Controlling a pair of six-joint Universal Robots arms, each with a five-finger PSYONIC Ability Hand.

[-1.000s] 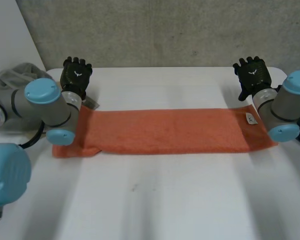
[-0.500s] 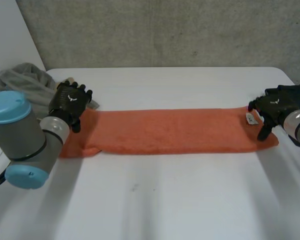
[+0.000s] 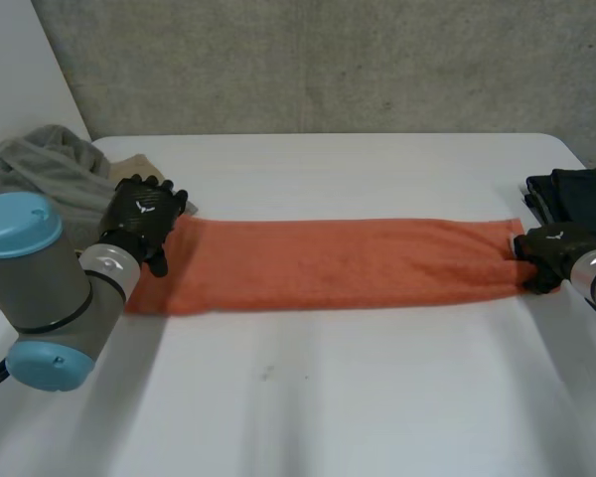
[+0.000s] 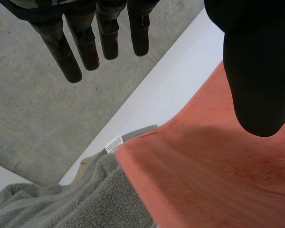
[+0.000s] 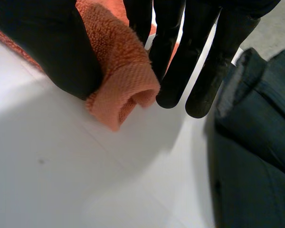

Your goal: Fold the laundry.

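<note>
A long orange towel lies stretched across the white table from left to right. My left hand hovers over the towel's left end with straight, spread fingers and its thumb above the orange towel; it holds nothing. My right hand is at the towel's right end. There its thumb and fingers pinch a rolled bit of the towel's edge just above the table.
A crumpled grey towel and a beige cloth lie at the far left, the grey towel touching the orange towel's left end. Dark folded garments sit beside the right hand.
The right hand came down from the far edge to the towel's right end and closed on it. The left hand settled over the left end, which now lies flatter.
</note>
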